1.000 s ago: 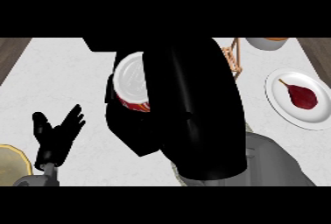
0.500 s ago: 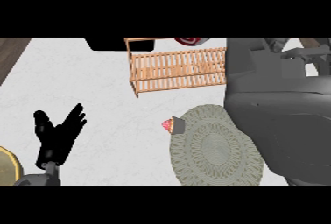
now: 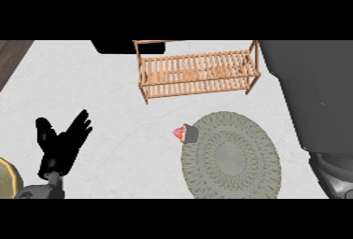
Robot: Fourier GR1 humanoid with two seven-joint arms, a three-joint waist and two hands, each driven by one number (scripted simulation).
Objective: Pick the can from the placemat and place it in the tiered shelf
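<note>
Nearest, at lower left, we list our left hand (image 3: pixel 60 145): resting, fingers spread wide and upward, holding nothing. At lower right we list a grey forearm (image 3: pixel 314 102) filling the right edge; our right hand is not visible, so we cannot tell its state. Mid-field: one round woven placemat (image 3: pixel 232 156) on the pale tabletop (image 3: pixel 103 98). One cupcake (image 3: pixel 184 133), small, reddish with a dark side, lies tipped at the placemat's upper-left rim. Farthest: one wooden slatted tiered shelf (image 3: pixel 196 72), apart from the cupcake. Risk, as we judge it: the cupcake, on its side at the mat's edge, may roll away if nudged on approach.
</note>
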